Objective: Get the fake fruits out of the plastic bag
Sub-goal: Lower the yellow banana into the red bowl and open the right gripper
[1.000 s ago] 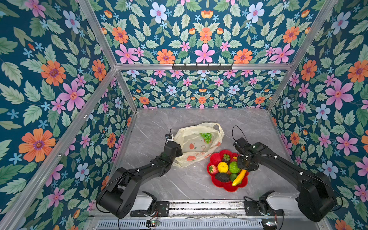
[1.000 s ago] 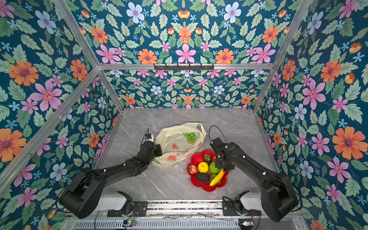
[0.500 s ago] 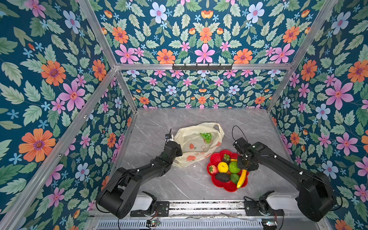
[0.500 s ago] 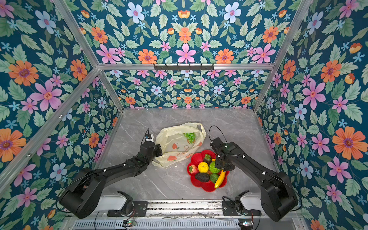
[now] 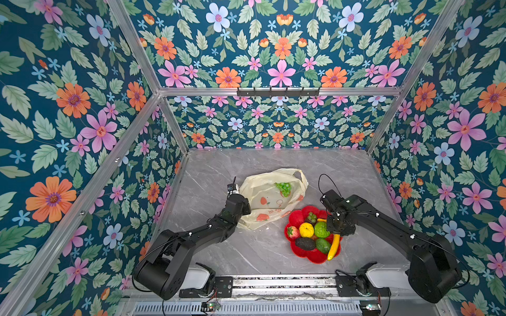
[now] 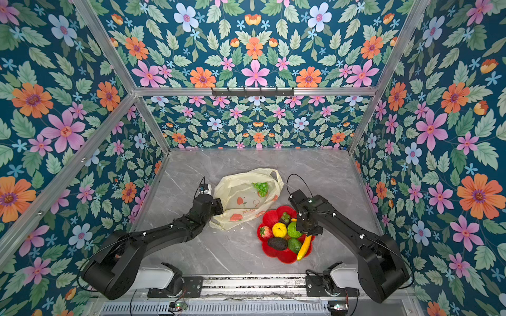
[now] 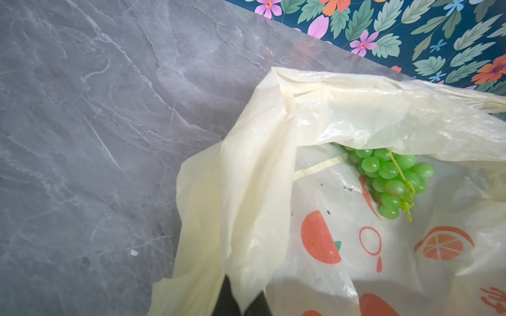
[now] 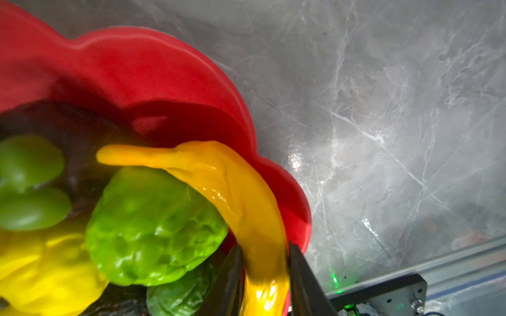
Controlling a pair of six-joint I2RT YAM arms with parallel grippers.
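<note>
The plastic bag (image 5: pixel 269 197) (image 6: pixel 243 197) lies crumpled behind the plate, mouth open. A green grape bunch (image 5: pixel 284 188) (image 7: pixel 391 177) lies inside it. My left gripper (image 5: pixel 245 206) (image 7: pixel 242 298) is shut on a fold of the bag's near-left edge. The other fake fruits sit on the red flower-shaped plate (image 5: pixel 298 216) (image 8: pixel 164 68): lemon (image 5: pixel 306 229), strawberry (image 5: pixel 293 232), avocado (image 5: pixel 304 243), two green bumpy fruits (image 5: pixel 321 229) (image 8: pixel 153 227), and the banana (image 5: pixel 334 245) (image 8: pixel 232 186). My right gripper (image 5: pixel 338 232) (image 8: pixel 264 254) is part open around the banana, which lies along the plate's right rim.
A small dark fruit with a green cap (image 5: pixel 311 217) sits at the plate's back. Floral walls enclose the grey marble table (image 5: pixel 219 246) on three sides. A metal rail (image 5: pixel 273 281) with both arm bases runs along the front edge.
The banana has swung from a slant to nearly straight along the plate's right rim, with the right gripper at its upper end. The left arm and bag have not moved.
</note>
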